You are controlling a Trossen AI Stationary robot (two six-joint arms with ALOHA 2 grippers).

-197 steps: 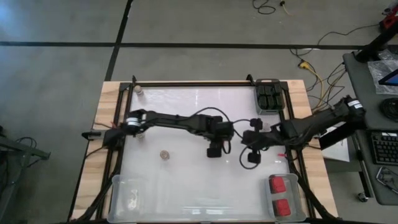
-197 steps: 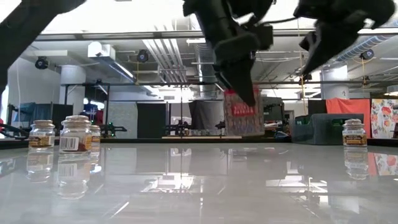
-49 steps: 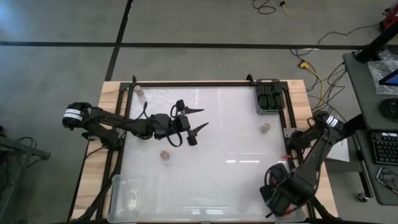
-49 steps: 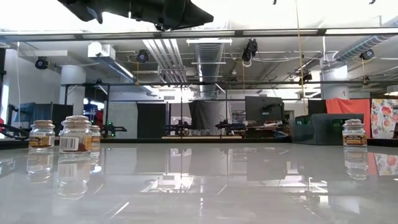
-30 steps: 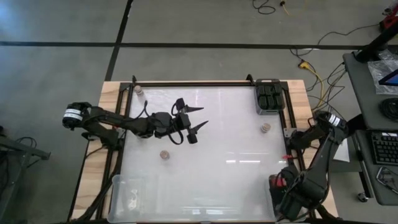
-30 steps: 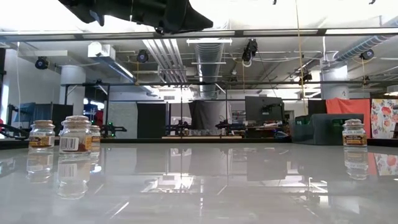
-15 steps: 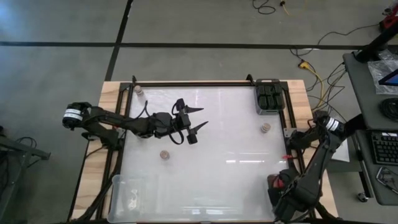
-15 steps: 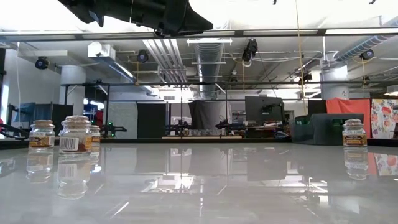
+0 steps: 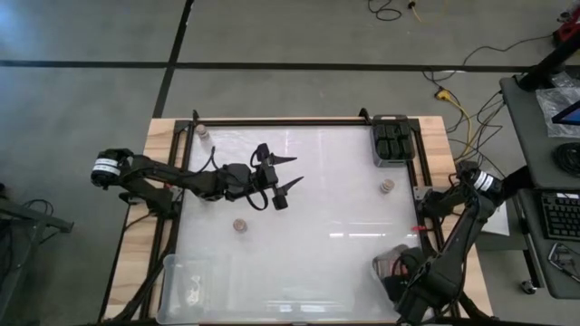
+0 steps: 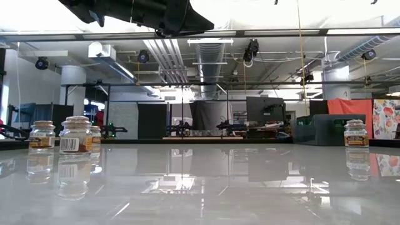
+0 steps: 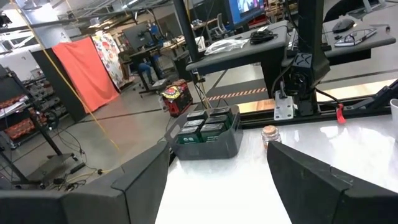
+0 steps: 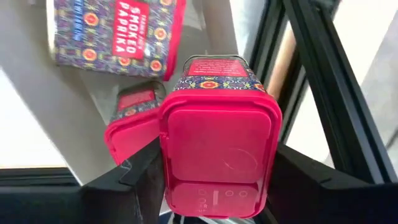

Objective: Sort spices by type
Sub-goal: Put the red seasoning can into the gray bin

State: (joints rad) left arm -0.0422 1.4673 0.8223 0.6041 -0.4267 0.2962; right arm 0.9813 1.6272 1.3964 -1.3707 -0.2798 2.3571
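Left gripper (image 9: 283, 177): it hung above the counter (image 9: 317, 244), a little left of the middle and nearer the far edge. Its fingers (image 11: 143, 180) stood wide apart and held nothing.

Right gripper (image 12: 217, 180): it was over the near right corner of the counter, above the clear bin (image 9: 391, 265) there. Its fingers (image 12: 124, 186) were partly open around a red-lidded tin (image 12: 219, 149), one finger at each side of the tin.

Red-lidded tins: the tin between the right gripper's fingers was seen lid-first in the right wrist view. A second tin (image 12: 134, 121) was just beside it and lower, and a third tin (image 12: 112, 34) with the words "SMOKED PAPRIKA" lay on its side close behind them. I could not tell whether the first tin touched the bin floor.

Black jars (image 9: 393, 140): they stood together in a grey tray (image 9: 391, 164) at the far right corner of the counter.

Tan-lidded jars: one (image 9: 386, 186) stood near the right edge, just in front of the grey tray. One (image 9: 240, 225) stood left of the middle, near the left gripper. One (image 9: 204, 131) stood at the far left corner.

Large clear bin (image 9: 177, 272): it lay at the near left corner of the counter. Something small and pale (image 9: 194, 292) was inside, too small to tell.

Low view: three jars (image 10: 75, 143) showed on the left of the picture and one jar (image 10: 355, 134) on the right, all upright.
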